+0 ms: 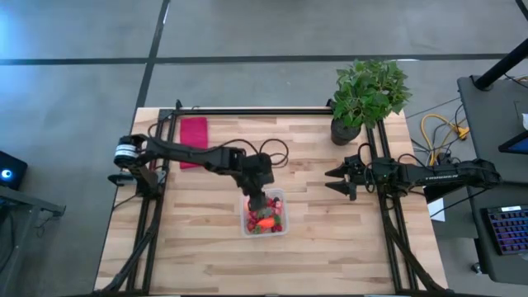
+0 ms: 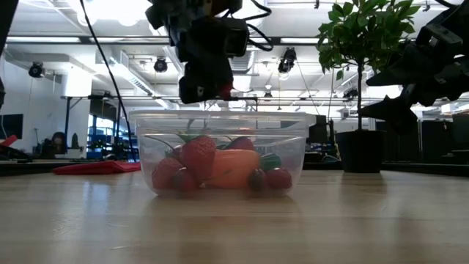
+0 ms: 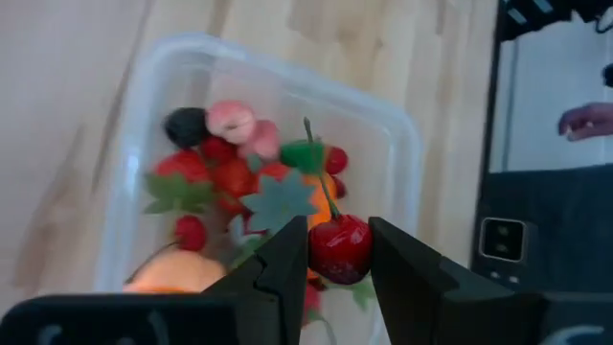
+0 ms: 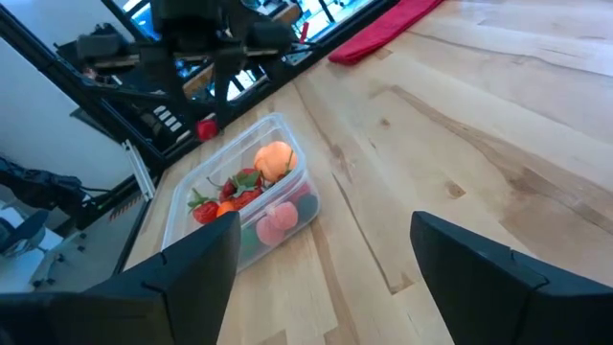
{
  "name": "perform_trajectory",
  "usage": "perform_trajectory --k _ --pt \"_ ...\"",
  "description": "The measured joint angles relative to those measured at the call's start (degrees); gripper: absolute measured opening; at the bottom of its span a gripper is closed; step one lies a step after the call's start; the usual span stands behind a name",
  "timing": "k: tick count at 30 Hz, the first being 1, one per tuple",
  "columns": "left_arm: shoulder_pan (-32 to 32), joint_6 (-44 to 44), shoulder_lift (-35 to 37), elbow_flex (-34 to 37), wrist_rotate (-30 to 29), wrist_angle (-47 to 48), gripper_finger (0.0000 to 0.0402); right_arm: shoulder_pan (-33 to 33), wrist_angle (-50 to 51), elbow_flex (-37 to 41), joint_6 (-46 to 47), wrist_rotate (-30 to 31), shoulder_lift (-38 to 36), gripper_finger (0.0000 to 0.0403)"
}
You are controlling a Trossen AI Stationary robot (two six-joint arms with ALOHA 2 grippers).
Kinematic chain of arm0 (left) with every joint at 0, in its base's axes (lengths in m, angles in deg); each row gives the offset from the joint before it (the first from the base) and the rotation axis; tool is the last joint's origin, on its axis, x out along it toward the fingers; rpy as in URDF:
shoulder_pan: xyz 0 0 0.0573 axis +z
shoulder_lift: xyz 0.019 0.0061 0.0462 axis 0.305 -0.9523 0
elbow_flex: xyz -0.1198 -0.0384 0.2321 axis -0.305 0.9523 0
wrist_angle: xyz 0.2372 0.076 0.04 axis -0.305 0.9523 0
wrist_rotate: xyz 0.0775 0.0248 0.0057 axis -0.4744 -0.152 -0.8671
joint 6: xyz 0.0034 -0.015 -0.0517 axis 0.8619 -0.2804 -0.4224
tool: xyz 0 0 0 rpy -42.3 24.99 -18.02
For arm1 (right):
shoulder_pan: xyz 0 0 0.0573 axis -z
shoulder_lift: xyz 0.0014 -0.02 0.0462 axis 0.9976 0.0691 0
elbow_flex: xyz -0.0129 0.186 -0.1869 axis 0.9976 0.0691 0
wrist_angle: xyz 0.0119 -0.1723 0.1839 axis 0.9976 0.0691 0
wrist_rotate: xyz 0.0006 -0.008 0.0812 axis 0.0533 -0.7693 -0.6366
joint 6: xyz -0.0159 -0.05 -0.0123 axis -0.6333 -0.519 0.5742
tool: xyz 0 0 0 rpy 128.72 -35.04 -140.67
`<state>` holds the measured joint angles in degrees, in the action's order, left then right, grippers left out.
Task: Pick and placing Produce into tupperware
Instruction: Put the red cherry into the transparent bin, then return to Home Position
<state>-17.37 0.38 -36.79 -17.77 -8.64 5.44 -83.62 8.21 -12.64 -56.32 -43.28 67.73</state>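
The clear tupperware sits mid-table, holding strawberries, a dark berry, pink pieces, a carrot with green top and a pale orange fruit. It also shows in the low view and the right wrist view. My left gripper hangs over the container, shut on a red cherry with a green stem. In the low view the gripper stands just above the rim. My right gripper waits open at the table's right side, its fingers spread wide. My left gripper pinches the round red cherry's body between its two fingers, one finger on each side. It comes from above, pointing down. The cherry is lifted clear over the container's contents, and its thin green stem juts out past the fingertips.
A red cloth lies near the far left of the table. A potted plant stands at the far right corner. Bare wood lies in front of and to the right of the container. A person's hand shows beyond the table.
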Motion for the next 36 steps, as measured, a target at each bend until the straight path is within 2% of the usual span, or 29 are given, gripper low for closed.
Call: perform_trajectory --k 4,7,9,17,21,25,28,30,33,36 --pt "-0.89 -1.74 -0.78 -0.02 -1.43 0.07 0.009 -0.02 0.0 0.01 0.0 -0.01 0.0 0.0297" --pt "-1.97 -3.16 -0.94 -0.66 -10.17 -0.58 0.0106 -0.01 0.0 0.01 0.0 -0.01 0.0 0.0294" --pt "-2.42 -4.43 -0.94 -1.07 -13.23 -0.33 0.0125 -0.01 -0.01 0.0 0.0 -0.01 -0.01 0.0293" --pt "-2.72 -9.03 -0.8 -1.68 -13.43 -0.2 0.0223 -0.02 0.0 0.01 0.0 -0.01 0.0 0.0297" --pt "-1.96 -7.73 1.6 -1.68 -13.95 -0.19 0.0236 -0.01 -0.01 0.0 0.0 -0.01 -0.02 0.0293" --pt "-0.93 -10.43 6.14 -1.46 -8.64 0.59 0.0237 -0.02 -0.01 0.0 0.0 0.0 -0.01 0.029" --pt "-1.6 -6.05 10.85 -1.46 -6.22 0.32 0.0237 -0.01 0.0 -0.01 0.0 -0.01 -0.01 0.0293" --pt "-2.59 -4.52 15.02 -0.64 -9.8 -0.14 0.0237 0.0 0.0 0.01 0.0 -0.01 -0.02 0.0295" --pt "-3.25 -4.7 21.85 4.04 -18.25 0.57 0.0237 0.0 -0.01 -0.01 0.0 -0.01 -0.02 0.0294" --pt "-3.4 -5.27 29.16 12.15 -20.27 -2.04 0.0238 -0.01 0.0 0.01 0.0 0.0 -0.02 0.029"
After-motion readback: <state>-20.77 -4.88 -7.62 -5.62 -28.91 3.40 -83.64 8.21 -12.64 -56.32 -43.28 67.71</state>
